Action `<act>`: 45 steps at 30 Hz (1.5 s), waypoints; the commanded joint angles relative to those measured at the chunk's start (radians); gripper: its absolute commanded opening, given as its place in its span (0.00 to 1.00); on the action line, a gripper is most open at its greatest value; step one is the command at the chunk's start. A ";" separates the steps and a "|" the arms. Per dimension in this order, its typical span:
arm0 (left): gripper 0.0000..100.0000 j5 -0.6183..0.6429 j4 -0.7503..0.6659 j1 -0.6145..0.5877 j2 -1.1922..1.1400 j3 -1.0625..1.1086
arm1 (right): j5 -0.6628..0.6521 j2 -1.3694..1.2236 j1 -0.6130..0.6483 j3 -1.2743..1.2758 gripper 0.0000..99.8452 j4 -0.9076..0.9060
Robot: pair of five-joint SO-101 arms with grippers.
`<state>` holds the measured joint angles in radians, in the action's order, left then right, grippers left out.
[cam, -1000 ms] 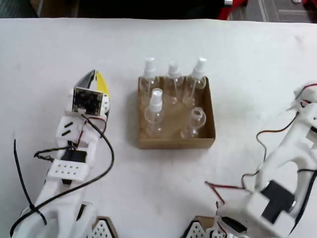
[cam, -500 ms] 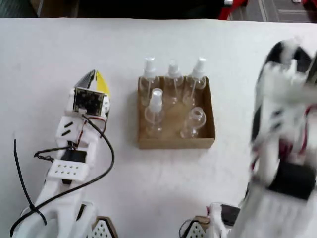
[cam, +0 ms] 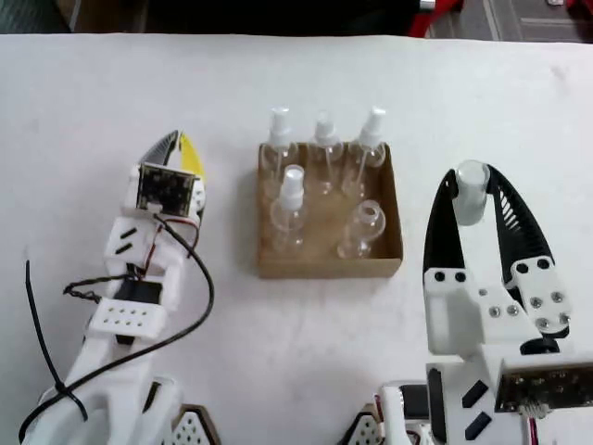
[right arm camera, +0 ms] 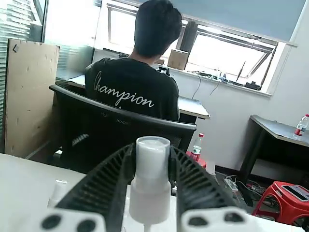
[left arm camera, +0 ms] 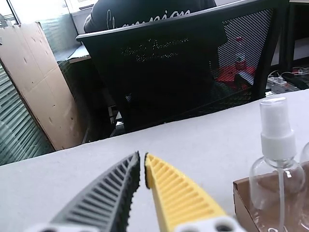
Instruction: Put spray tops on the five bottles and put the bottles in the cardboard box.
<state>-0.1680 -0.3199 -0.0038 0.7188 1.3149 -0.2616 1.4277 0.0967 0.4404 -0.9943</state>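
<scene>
We see a white table (cam: 111,83) and behind it a black mesh chair (left arm camera: 193,72). A brown board (right arm camera: 29,96) stands beside the chair. On the far white wall (right arm camera: 227,130) there are bright windows (right arm camera: 217,53), with a blue blind (right arm camera: 231,12) above. A grey desk (right arm camera: 282,130) and a red stool (right arm camera: 285,195) stand near this wall.

1. One shallow brown cardboard box (cam: 329,268), at the centre of the frame.
2. Five clear plastic bottles (cam: 289,222), all standing in it.
3. Four white spray tops (cam: 293,185) fitted on bottles; one bottle open-necked.
4. One loose white spray top (cam: 471,192), right of the box.
</scene>
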 commanded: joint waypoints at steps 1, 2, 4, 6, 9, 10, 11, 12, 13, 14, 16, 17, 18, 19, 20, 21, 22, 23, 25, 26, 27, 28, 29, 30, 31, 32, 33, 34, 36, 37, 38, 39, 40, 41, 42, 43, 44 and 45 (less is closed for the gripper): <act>0.02 -0.011 -0.031 0.010 0.004 -0.002 | -0.012 -0.036 0.018 -0.003 0.02 0.001; 0.02 -0.011 -0.031 0.010 0.004 -0.002 | -0.012 -0.044 0.019 -0.003 0.02 0.001; 0.02 -0.011 -0.031 0.010 0.004 -0.002 | -0.012 -0.062 0.021 -0.003 0.02 0.002; 0.02 -0.011 -0.031 0.010 0.004 -0.002 | -0.012 -0.079 0.021 -0.002 0.02 0.027; 0.02 -0.011 -0.031 0.010 0.004 -0.002 | -0.012 -0.096 0.015 0.032 0.02 0.120; 0.02 -0.011 -0.031 0.008 0.004 -0.002 | -0.012 -0.099 0.016 0.057 0.02 0.163; 0.02 -0.011 -0.031 0.008 0.004 0.000 | -0.012 -0.099 0.016 0.087 0.02 0.214; 0.02 -0.011 -0.031 0.008 0.004 0.000 | -0.012 -0.099 0.016 0.124 0.02 0.269; 0.02 -0.011 -0.031 0.008 0.004 0.000 | -0.015 -0.099 0.016 0.164 0.02 0.332; 0.02 -0.011 -0.031 0.008 0.004 0.000 | -0.017 -0.099 0.013 0.204 0.02 0.401; 0.02 -0.011 -0.031 0.008 0.004 0.000 | -0.018 -0.101 0.013 0.287 0.02 0.538; 0.02 -0.012 -0.031 0.008 0.004 0.000 | -0.018 -0.102 0.018 0.325 0.02 0.598; 0.02 -0.012 -0.031 0.008 0.004 0.000 | -0.017 -0.105 0.021 0.359 0.02 0.657; 0.02 -0.012 -0.031 0.008 0.004 0.000 | -0.014 -0.105 0.021 0.388 0.02 0.708; 0.02 -0.012 -0.031 0.008 0.004 0.000 | -0.012 -0.107 0.030 0.411 0.02 0.753; 0.02 -0.012 -0.031 0.008 0.004 0.000 | -0.015 -0.107 0.050 0.427 0.02 0.783; 0.02 -0.012 -0.031 0.008 0.004 0.000 | -0.018 -0.107 0.067 0.440 0.02 0.803; 0.02 -0.012 -0.031 0.008 0.004 0.000 | -0.018 -0.108 0.084 0.448 0.02 0.811; 0.02 -0.012 -0.031 0.008 0.004 0.000 | -0.012 -0.122 0.119 0.450 0.02 0.817; 0.02 -0.012 -0.031 0.008 0.004 0.000 | -0.012 -0.142 0.137 0.446 0.02 0.819; 0.02 -0.012 -0.031 0.008 0.004 0.000 | -0.011 -0.166 0.150 0.439 0.02 0.819; 0.02 -0.012 -0.031 0.008 0.004 0.000 | -0.011 -0.199 0.159 0.428 0.02 0.819; 0.02 -0.012 -0.031 0.008 0.004 0.000 | 0.006 -0.236 0.162 0.419 0.02 0.819; 0.02 -0.012 -0.031 0.007 0.004 0.000 | 0.049 -0.274 0.157 0.408 0.02 0.819; 0.02 -0.012 -0.031 0.005 0.004 0.000 | 0.109 -0.309 0.140 0.394 0.02 0.816; 0.02 -0.012 -0.031 0.005 0.004 0.000 | 0.180 -0.337 0.111 0.385 0.02 0.814; 0.02 -0.012 -0.031 0.004 0.004 0.000 | 0.264 -0.364 0.079 0.374 0.02 0.811; 0.02 -0.012 -0.031 0.004 0.004 0.000 | 0.361 -0.383 0.048 0.368 0.02 0.811; 0.02 -0.012 -0.031 0.007 0.004 0.000 | 0.522 -0.409 -0.001 0.367 0.02 0.811; 0.02 -0.012 -0.031 0.007 0.004 0.000 | 0.565 -0.418 -0.015 0.367 0.02 0.809; 0.02 -0.012 -0.031 0.007 0.004 0.000 | 0.572 -0.424 -0.019 0.368 0.02 0.808; 0.02 -0.012 -0.031 0.007 0.004 -0.002 | 0.572 -0.432 -0.019 0.368 0.02 0.808; 0.02 -0.012 -0.031 0.007 0.004 -0.002 | 0.565 -0.437 -0.019 0.370 0.02 0.808; 0.02 -0.012 -0.031 0.007 0.004 -0.002 | 0.549 -0.437 -0.018 0.370 0.02 0.802; 0.02 -0.012 -0.031 0.007 0.004 -0.003 | 0.543 -0.429 -0.018 0.377 0.02 0.799; 0.02 -0.012 -0.031 0.007 0.002 -0.003 | 0.542 -0.426 -0.016 0.379 0.02 0.799; 0.02 -0.012 -0.031 0.007 0.002 -0.003 | 0.540 -0.421 -0.015 0.379 0.02 0.796; 0.02 -0.012 -0.031 0.007 0.002 -0.003 | 0.539 -0.415 -0.012 0.382 0.02 0.797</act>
<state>-0.1680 -0.3199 -0.0038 0.7188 1.3149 0.2770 0.9935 0.0905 0.8638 -0.1979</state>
